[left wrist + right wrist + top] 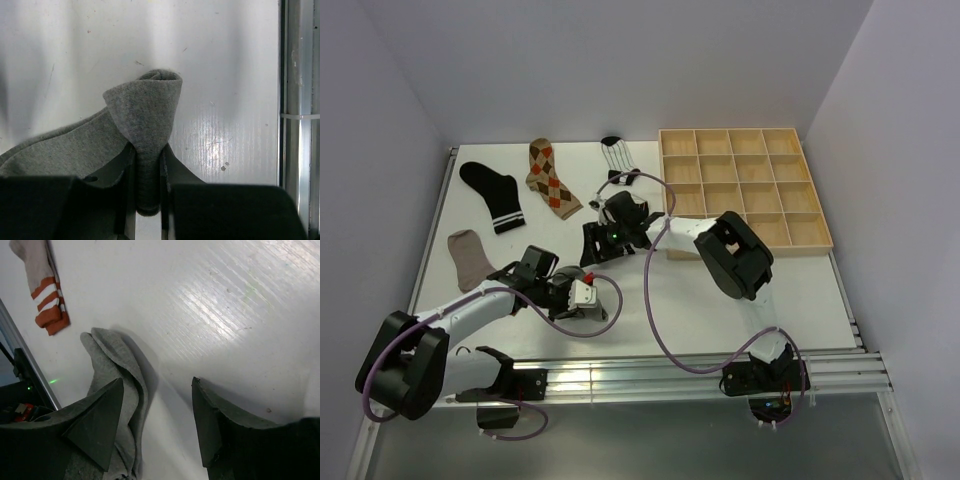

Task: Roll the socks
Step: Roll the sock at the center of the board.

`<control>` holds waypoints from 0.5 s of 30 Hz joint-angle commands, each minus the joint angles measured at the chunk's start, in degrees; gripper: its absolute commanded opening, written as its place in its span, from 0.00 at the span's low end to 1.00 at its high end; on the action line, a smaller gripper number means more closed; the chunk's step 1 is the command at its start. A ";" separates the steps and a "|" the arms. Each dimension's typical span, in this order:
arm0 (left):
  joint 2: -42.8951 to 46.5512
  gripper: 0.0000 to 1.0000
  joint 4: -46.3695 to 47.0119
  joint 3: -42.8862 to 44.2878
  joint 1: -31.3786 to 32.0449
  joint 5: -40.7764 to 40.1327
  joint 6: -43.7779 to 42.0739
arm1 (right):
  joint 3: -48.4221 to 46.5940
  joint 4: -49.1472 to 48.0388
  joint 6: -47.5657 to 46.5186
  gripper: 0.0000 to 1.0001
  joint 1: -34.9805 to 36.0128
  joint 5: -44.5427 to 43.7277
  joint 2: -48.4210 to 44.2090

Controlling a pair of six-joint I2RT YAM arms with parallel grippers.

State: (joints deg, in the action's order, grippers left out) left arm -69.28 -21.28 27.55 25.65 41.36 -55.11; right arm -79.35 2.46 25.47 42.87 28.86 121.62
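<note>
Left pincer (pixel 148 180) pinching curled end of grey sock (pixel 145 110), right pincer (pixel 157 415) spread and empty beside it
Risk: the curl above the fingertips looks loose and barely started, likely to spring open if the left pincer lets go or twists unevenly; the sock's tail trails flat on the bench (pixel 800 290) and may drag or bunch instead of winding; the right finger by the fabric edge could snag it. Left pincer nearly pressed together, clamped on a fold of the grey sock. Right pincer jaws wide apart, nothing between them, one finger over or beside the fabric, cannot tell if touching. Grey sock sits front-centre of bench, other socks (pixel 492 195) well apart at back left
</note>
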 commanded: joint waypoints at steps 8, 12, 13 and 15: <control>-1.21 0.01 -1.40 1.63 0.28 2.49 -2.11 | -2.21 2.46 -4.64 0.68 2.12 1.81 2.83; -1.04 0.00 -1.40 1.72 0.45 2.41 -2.02 | -3.18 2.90 -5.61 0.70 3.36 2.25 3.62; -1.12 0.00 -1.57 1.80 0.45 2.23 -2.10 | -3.35 2.82 -5.70 0.70 3.45 2.77 3.80; -1.21 0.00 -1.49 1.80 0.54 2.14 -1.84 | -3.27 2.03 -5.79 0.70 3.80 3.48 4.15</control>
State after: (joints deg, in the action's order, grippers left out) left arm -70.04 -21.80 27.90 25.76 41.78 -55.88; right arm -81.71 2.42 21.69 45.71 31.92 123.24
